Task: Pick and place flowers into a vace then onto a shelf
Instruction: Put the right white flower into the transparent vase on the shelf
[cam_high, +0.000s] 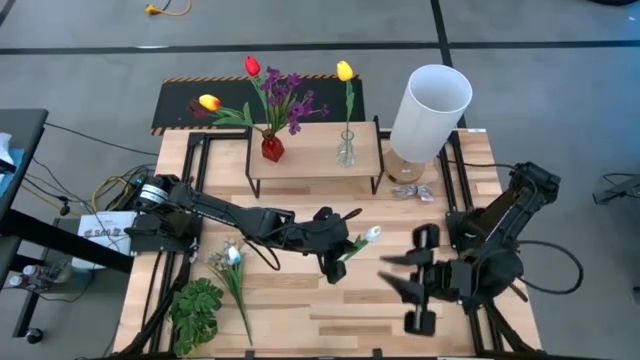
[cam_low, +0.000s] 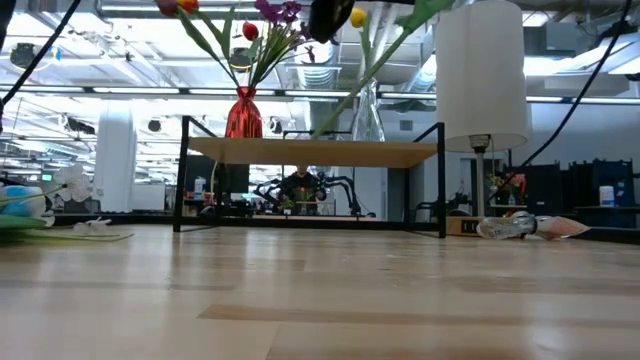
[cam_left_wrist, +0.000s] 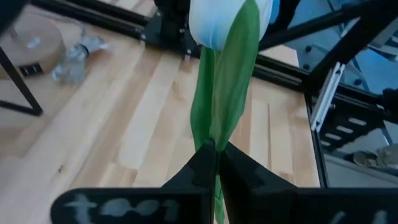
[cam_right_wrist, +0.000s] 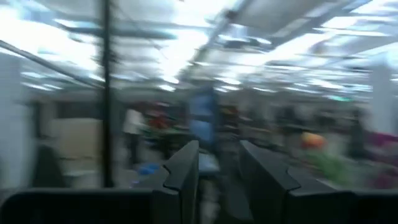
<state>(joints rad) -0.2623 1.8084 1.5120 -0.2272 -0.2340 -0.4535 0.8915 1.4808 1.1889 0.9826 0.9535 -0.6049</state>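
My left gripper (cam_high: 334, 258) is over the table's middle, shut on a white tulip (cam_high: 368, 237) with a green stem and leaf. My right gripper (cam_high: 398, 277) hovers open just right of it, touching nothing; its fingers stand apart in the right wrist view (cam_right_wrist: 217, 171). The shelf (cam_high: 315, 160) stands at the far side. On its top are a red vase (cam_high: 272, 148) holding red, yellow and purple flowers and a clear glass vase (cam_high: 346, 152) with a yellow tulip. Small white blossoms (cam_high: 230, 262) lie flat on the table near the left. My left gripper pinches the white tulip's green stem and leaf (cam_left_wrist: 214, 140) between its two fingers, some way below the white head (cam_left_wrist: 224, 25). The head sticks out beyond the fingertips toward the table's right. The flower is lifted clear of the table, with its stem (cam_low: 360, 85) slanting in the air.
A tall white cylinder (cam_high: 430, 108) stands right of the shelf, with a crumpled wrapper (cam_high: 410, 190) at its foot. A stemless green leafy plant (cam_high: 195, 312) lies at the near left corner. Bare wood stretches along the near edge between the arms.
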